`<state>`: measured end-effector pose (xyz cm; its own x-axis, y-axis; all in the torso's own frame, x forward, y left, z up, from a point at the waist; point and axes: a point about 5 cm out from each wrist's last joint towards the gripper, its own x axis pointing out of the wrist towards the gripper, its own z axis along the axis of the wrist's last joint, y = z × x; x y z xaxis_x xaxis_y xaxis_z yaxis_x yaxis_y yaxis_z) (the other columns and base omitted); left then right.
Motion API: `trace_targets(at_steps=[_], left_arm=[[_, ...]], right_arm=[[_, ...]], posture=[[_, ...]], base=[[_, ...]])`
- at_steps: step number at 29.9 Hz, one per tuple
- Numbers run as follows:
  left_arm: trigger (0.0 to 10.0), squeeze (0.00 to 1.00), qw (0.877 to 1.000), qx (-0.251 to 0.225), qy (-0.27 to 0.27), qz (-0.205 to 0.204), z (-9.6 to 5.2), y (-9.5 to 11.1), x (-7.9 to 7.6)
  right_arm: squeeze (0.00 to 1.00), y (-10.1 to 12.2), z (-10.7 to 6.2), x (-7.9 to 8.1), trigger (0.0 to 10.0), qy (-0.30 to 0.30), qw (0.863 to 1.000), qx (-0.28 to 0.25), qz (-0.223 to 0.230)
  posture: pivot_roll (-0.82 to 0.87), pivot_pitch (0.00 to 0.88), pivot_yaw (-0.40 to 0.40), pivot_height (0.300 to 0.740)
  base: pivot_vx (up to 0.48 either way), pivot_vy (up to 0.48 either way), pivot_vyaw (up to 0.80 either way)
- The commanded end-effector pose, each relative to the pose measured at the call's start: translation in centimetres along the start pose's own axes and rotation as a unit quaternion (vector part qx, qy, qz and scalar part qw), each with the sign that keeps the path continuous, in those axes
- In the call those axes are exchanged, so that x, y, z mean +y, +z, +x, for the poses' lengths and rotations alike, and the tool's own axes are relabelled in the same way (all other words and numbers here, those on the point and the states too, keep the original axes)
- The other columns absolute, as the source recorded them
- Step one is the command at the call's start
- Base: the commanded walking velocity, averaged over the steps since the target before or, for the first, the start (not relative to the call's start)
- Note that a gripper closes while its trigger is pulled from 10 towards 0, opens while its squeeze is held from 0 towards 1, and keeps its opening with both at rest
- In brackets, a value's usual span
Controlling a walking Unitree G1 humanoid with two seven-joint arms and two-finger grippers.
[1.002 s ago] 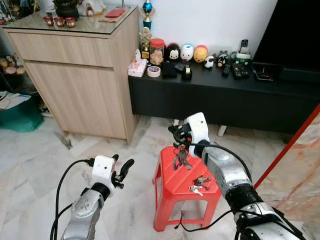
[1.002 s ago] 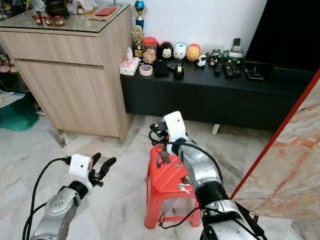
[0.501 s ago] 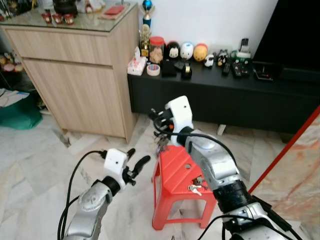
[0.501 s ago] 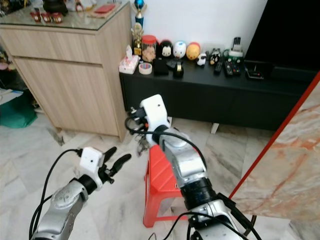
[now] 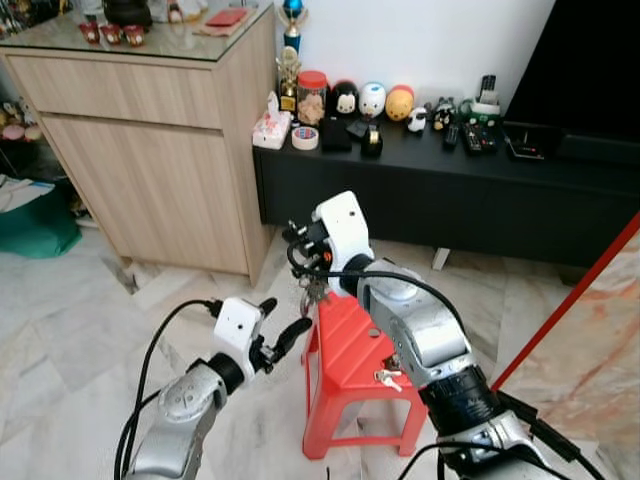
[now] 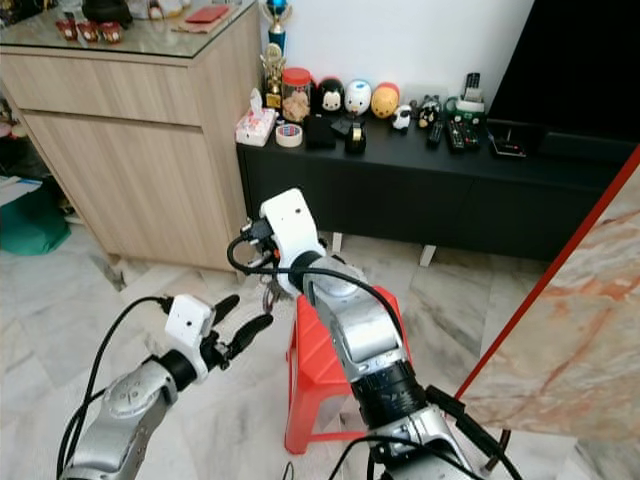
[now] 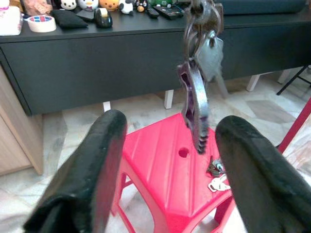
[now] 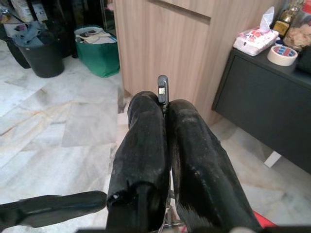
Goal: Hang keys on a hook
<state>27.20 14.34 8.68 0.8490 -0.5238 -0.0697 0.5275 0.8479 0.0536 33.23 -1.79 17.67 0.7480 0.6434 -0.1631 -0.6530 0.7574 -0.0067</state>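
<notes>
- My right hand (image 5: 300, 262) is pinched closed on the ring of a bunch of keys (image 5: 309, 292), which hangs free in the air above the near-left corner of the red stool (image 5: 350, 345).
- In the right wrist view the two black fingers (image 8: 146, 141) press together, with a small metal tab poking out at their tips; I think it is part of the key ring, though the view is too tight to be sure.
- My left hand (image 5: 284, 333) sits low at about 7 o'clock from the hanging bunch, fingers spread wide with nothing between them.
- In the left wrist view the bunch (image 7: 198, 92) dangles between those fingers (image 7: 92, 170) without touching either one.
- A second, smaller set of keys (image 5: 386, 376) lies on the stool's seat near its front edge, at roughly 4 o'clock from the held bunch.
- Behind the stool stands a long black TV console (image 5: 440, 185), its surface carrying round toy figures, a tape roll and remotes.
- A tall wooden cabinet (image 5: 150, 150) stands at about 10 o'clock.
- The floor (image 5: 70, 320) is pale marble.
</notes>
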Motion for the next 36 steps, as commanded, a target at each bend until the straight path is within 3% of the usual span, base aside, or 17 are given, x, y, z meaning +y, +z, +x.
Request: trace_targets(at_steps=[1, 2, 3, 24, 25, 26, 27, 28, 29, 36], left_arm=[[10.0, 0.18, 1.0, 0.002, 0.005, 0.006, 0.2, 0.1, 0.0], [10.0, 0.18, 1.0, 0.002, 0.005, 0.006, 0.2, 0.1, 0.0], [10.0, 0.0, 1.0, 0.004, 0.01, 0.008, 0.2, 0.0, 0.1], [10.0, 0.0, 0.999, -0.004, 0.044, 0.008, 0.5, 0.0, 0.6], [4.3, 0.0, 0.998, -0.004, 0.054, 0.009, 0.5, 0.0, 0.8], [4.3, 0.0, 0.998, -0.004, 0.054, 0.009, 0.5, 0.0, 0.8], [0.9, 0.0, 0.998, -0.004, 0.061, 0.01, 0.5, 0.0, 0.9], [0.9, 0.0, 0.998, -0.004, 0.063, 0.011, 0.5, 0.0, 1.0], [0.0, 0.0, 0.998, -0.004, 0.066, 0.011, 0.6, 0.0, 1.1], [0.0, 0.0, 0.998, -0.004, 0.068, 0.011, 0.4, -0.2, 1.1]], right_arm=[[0.0, 1.0, -0.1, 0.5, 10.0, 0.005, 1.0, -0.015, -0.008], [0.0, 1.0, -0.1, 0.5, 10.0, 0.005, 1.0, -0.015, -0.008], [0.0, 1.0, -0.1, 0.7, 10.0, 0.007, 1.0, -0.014, -0.009], [0.0, 1.3, -0.3, 2.3, 10.0, 0.041, 0.999, -0.012, -0.005], [0.0, 1.3, -0.3, 2.4, 10.0, 0.043, 0.999, -0.011, -0.005], [0.0, 1.3, -0.3, 2.4, 10.0, 0.043, 0.999, -0.011, -0.005], [0.0, 1.3, -0.3, 2.4, 10.0, 0.045, 0.999, -0.011, -0.005], [0.0, 1.3, -0.3, 2.4, 10.0, 0.046, 0.999, -0.01, -0.005], [0.0, 1.3, -0.3, 2.5, 10.0, 0.046, 0.999, -0.01, -0.003], [0.0, 1.2, -0.4, 2.4, 10.0, 0.045, 0.999, -0.008, 0.0]], posture=[[0.1, 0.0, -0.082, 0.74], [0.1, 0.0, -0.082, 0.74], [0.1, 0.0, -0.082, 0.74], [0.1, 0.0, -0.087, 0.74], [0.1, 0.0, -0.087, 0.74], [0.1, 0.0, -0.087, 0.74], [0.1, 0.0, -0.087, 0.74], [0.1, 0.0, -0.088, 0.74], [0.1, 0.0, -0.087, 0.74], [0.1, 0.0, -0.086, 0.74]], base=[[0.0, 0.0, 0.0], [0.0, 0.0, 0.0], [0.0, 0.0, 0.0], [0.0, 0.0, 0.0], [0.0, 0.0, 0.0], [0.0, 0.0, 0.0], [0.0, 0.0, 0.0], [0.0, 0.0, 0.0], [0.0, 0.0, 0.0], [0.0, 0.0, 0.0]])
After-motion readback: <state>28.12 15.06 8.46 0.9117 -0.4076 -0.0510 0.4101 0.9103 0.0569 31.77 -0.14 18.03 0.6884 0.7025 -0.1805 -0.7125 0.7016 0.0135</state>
